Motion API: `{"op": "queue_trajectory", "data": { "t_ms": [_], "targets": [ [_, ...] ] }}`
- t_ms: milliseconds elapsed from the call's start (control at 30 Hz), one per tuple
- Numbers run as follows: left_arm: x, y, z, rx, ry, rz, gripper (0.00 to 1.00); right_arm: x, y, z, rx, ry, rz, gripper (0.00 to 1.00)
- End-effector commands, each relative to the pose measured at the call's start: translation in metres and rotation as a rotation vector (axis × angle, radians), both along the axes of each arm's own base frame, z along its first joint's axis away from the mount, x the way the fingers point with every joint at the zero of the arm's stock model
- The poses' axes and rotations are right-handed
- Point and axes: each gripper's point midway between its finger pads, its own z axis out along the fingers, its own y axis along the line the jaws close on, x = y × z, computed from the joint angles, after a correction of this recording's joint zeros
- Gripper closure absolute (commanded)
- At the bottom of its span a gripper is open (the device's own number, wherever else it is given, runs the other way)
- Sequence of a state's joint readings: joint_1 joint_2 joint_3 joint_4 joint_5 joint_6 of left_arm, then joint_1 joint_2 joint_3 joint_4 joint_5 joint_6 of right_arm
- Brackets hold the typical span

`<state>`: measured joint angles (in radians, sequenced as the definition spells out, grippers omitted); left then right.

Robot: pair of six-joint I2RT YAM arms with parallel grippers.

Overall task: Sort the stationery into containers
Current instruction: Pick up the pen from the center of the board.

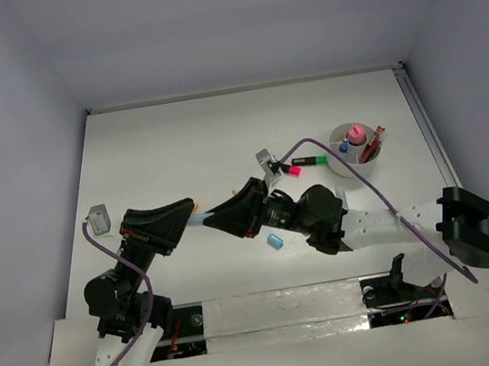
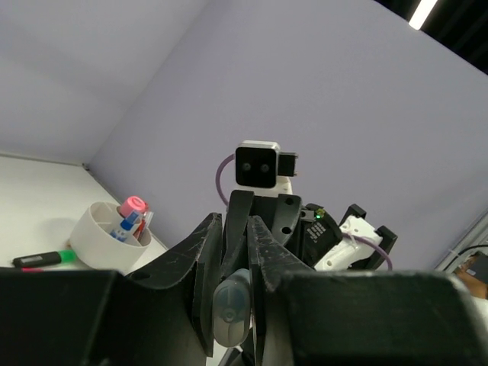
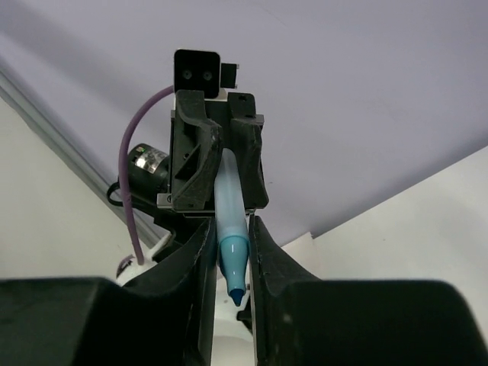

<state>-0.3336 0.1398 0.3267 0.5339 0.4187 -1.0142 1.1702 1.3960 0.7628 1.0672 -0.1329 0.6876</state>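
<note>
One blue marker (image 3: 229,191) is up off the table (image 1: 175,147), gripped at both ends. The left tool (image 2: 232,229) is clamped tight on its blunt back end, and the right tool (image 3: 232,229) has its fingers against both sides of the front end. The marker's long axis runs left to right above the middle of the table, tip towards the right arm. One round whitish cup (image 1: 341,165) stands far right. It holds one pink-capped bottle (image 1: 357,135), red pens (image 1: 374,140) – how many I cannot tell – and a small blue piece. One green-ended black marker and one pink-ended marker (image 1: 305,166) lie on the table just left of the cup, the green-ended one's long axis left to right. One small blue marker cap (image 1: 274,241) lies nearer, beside the right arm. The table is plain white – pale lilac-grey walls close it in on the left, far and right sides.
</note>
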Motion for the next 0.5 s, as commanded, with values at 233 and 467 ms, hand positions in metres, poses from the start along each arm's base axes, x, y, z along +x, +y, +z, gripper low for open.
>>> {"op": "queue_trajectory", "data": {
  "t_ms": [233, 467],
  "targets": [
    [-0.013, -0.014, 0.002, 0.086, -0.049, -0.087, 0.88, 0.012, -0.009, 0.007, -0.097, 0.002, -0.091, 0.99],
    [-0.007, -0.019, -0.016, 0.356, 0.035, -0.051, 0.49, 0.026, -0.058, -0.022, -0.514, -0.073, -0.062, 0.99]
  ]
}}
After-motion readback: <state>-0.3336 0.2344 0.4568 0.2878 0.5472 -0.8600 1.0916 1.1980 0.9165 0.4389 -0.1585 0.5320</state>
